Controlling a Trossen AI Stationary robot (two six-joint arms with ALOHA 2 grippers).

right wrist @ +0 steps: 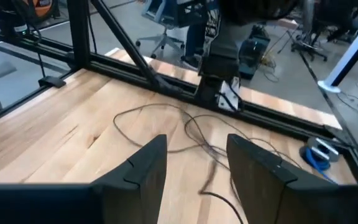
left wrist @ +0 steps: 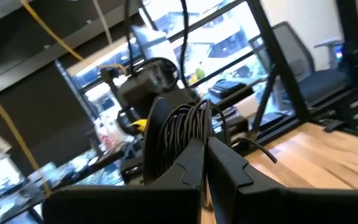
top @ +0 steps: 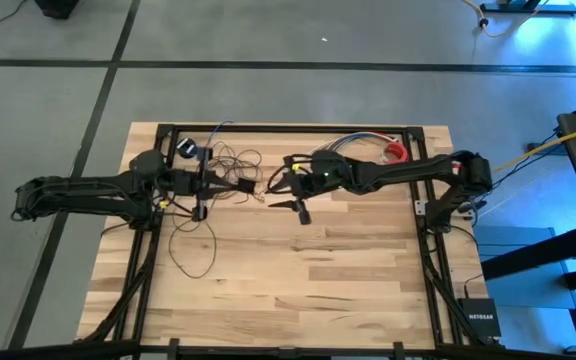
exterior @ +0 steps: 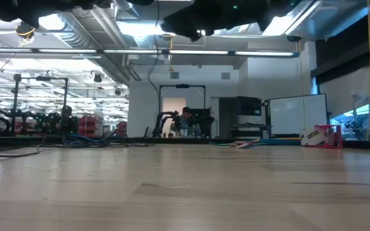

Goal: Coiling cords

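Note:
The cord is a thin dark wire. Several of its loops are gathered into a bundle [left wrist: 182,127] at my left gripper [left wrist: 205,144], which is shut on them just left of the table's middle. Loose loops [top: 234,165] lie on the wood between the two arms, and one long loop [top: 193,250] trails toward the near side. A small dark round piece [top: 186,148] lies by the far-left frame. My right gripper [top: 298,207] hangs open above mid-table. In its wrist view the fingers [right wrist: 197,158] stand apart, with slack cord [right wrist: 166,124] on the table beyond them. My left gripper pinches the gathered loops [left wrist: 194,121] between its two fingers, several strands together. The fingers reach roughly level toward the table's right, and the strands pass across them. The bundle stands lifted above the fingers. The rest of the cord [top: 234,165] lies slack on the table.
A bundle of multicoloured wires [top: 353,142] and a red item [top: 396,152] lie at the far right under the right arm. A black frame [top: 288,128] runs along the far edge. Bare wood [top: 308,290] fills the near half of the table.

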